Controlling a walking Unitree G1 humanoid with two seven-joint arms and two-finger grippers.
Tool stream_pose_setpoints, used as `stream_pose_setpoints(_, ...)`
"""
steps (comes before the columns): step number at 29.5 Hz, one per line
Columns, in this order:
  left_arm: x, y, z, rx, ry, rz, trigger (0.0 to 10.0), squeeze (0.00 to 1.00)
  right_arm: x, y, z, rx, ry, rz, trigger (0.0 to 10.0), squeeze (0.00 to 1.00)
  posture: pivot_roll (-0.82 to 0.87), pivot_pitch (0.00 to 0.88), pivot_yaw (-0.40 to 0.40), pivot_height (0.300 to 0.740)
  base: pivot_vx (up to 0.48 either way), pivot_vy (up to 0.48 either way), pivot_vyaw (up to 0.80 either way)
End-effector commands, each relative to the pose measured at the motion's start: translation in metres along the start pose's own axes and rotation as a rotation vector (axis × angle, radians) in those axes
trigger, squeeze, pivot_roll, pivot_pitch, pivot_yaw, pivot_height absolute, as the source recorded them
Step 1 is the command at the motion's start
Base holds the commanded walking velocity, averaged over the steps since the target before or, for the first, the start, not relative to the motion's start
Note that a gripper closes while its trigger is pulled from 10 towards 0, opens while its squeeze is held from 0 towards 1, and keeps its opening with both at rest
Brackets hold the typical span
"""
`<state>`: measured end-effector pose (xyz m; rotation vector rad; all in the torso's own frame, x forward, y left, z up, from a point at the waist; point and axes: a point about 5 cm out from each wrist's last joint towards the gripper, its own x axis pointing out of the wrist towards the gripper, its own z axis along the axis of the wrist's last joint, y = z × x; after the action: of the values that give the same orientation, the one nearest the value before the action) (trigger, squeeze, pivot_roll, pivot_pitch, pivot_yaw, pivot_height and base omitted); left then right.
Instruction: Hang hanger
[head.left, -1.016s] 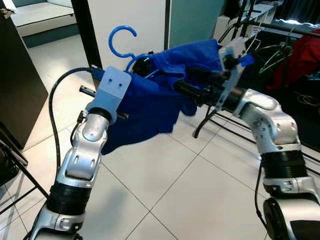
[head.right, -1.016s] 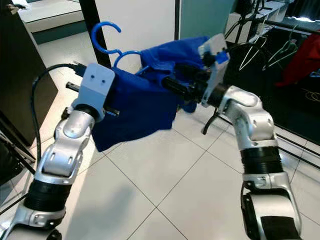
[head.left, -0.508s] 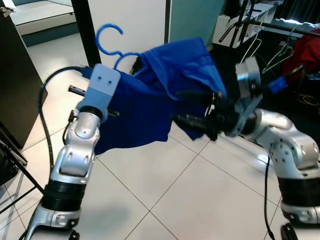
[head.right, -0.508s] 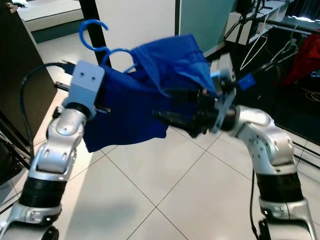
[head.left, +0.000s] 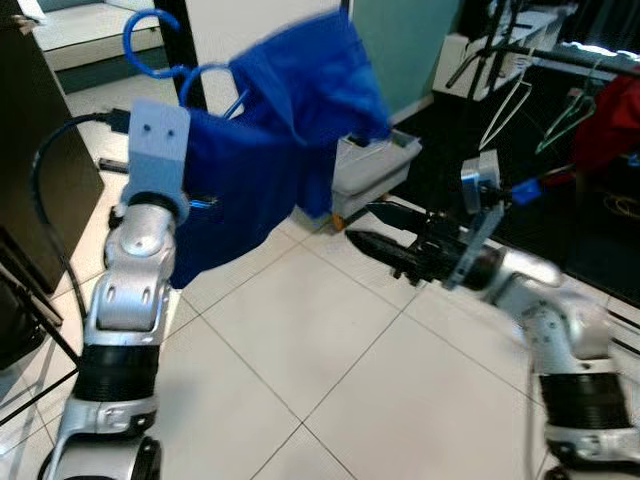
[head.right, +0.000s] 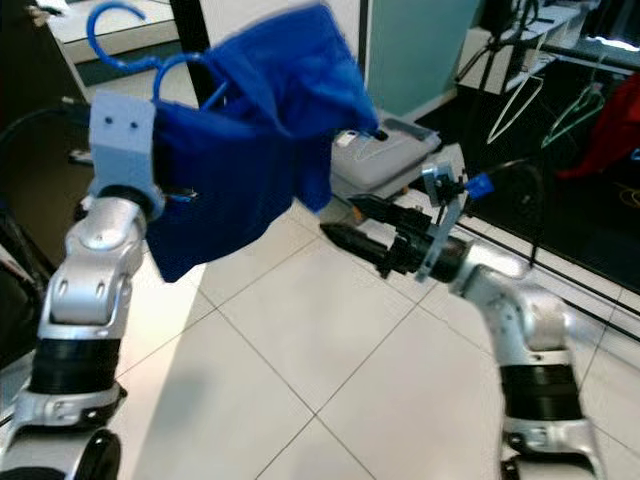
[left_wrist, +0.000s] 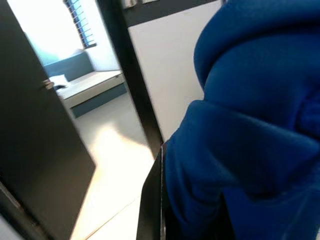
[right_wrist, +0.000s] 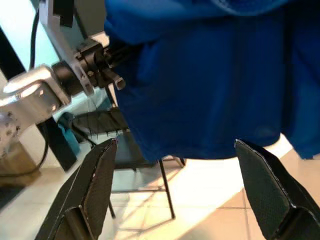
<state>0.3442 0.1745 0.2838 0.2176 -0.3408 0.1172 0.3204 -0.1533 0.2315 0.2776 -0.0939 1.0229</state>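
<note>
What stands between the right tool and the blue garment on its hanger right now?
Nothing visible. The open right tool points at the blue cloth garment held up on the blue plastic hanger at the left tool, with only open air and floor tiles between.

Blue plastic hanger (head.left: 160, 50), held aloft above the tiled floor. Open hook at top, curling up and over, slightly blurred. A blue garment (head.left: 265, 150) is draped over it, bunched at the top into a folded peak, the rest hanging down loose in soft folds. Hanger shoulders mostly hidden under the cloth.
</note>
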Motion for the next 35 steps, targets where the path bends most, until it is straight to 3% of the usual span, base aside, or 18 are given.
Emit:
stream_pose_setpoints(1, 0.0, -0.006, 0.003, -0.042, -0.02, -0.033, 10.0, 0.0, -0.003, -0.002, -0.001, 0.051, -0.052, -0.015, 10.0, 0.0, -0.01, 0.074, 0.008, 0.74, 0.0, 0.0, 0.0)
stream_pose_setpoints(5, -0.002, -0.025, 0.017, -0.195, -0.087, -0.178, 10.0, 0.0, 0.002, 0.0, -0.006, 0.191, -0.195, 0.012, 10.0, 0.0, 0.01, 0.068, 0.01, 0.74, 0.0, 0.0, 0.0)
stream_pose_setpoints(7, -0.002, -0.027, 0.022, -0.208, -0.109, -0.206, 10.0, 0.0, 0.003, 0.0, -0.005, 0.218, -0.239, 0.024, 10.0, 0.0, 0.01, 0.066, 0.009, 0.74, 0.0, 0.0, 0.0)
stream_pose_setpoints(11, 0.002, -0.021, 0.029, -0.233, -0.138, -0.211, 10.0, 0.0, 0.0, -0.001, 0.002, 0.262, -0.337, 0.057, 10.0, 0.0, 0.01, 0.063, 0.007, 0.74, 0.0, 0.0, 0.0)
stream_pose_setpoints(14, 0.007, -0.008, 0.035, -0.269, -0.166, -0.211, 10.0, 0.0, -0.008, -0.006, 0.007, 0.291, -0.418, 0.061, 10.0, 0.0, 0.01, 0.063, 0.005, 0.74, 0.0, 0.0, 0.0)
stream_pose_setpoints(16, 0.007, -0.008, 0.035, -0.269, -0.166, -0.211, 10.0, 0.0, -0.008, -0.006, 0.007, 0.291, -0.418, 0.061, 10.0, 0.0, 0.01, 0.063, 0.005, 0.74, 0.0, 0.0, 0.0)
stream_pose_setpoints(18, 0.01, 0.004, 0.041, -0.273, -0.194, -0.229, 10.0, 0.0, -0.018, -0.011, 0.009, 0.294, -0.463, 0.036, 10.0, 0.0, 0.01, 0.073, 0.008, 0.74, 0.0, 0.0, 0.0)
stream_pose_setpoints(23, 0.01, 0.013, 0.043, -0.255, -0.202, -0.269, 10.0, 0.0, -0.027, -0.013, 0.013, 0.281, -0.489, 0.022, 10.0, 0.0, 0.01, 0.077, 0.011, 0.74, 0.0, 0.0, 0.0)
stream_pose_setpoints(35, 0.0, -0.002, 0.042, -0.274, -0.184, -0.434, 10.0, 0.0, -0.026, -0.013, 0.022, 0.238, -0.475, 0.023, 10.0, 0.0, 0.01, 0.079, 0.008, 0.74, 0.0, 0.0, 0.0)
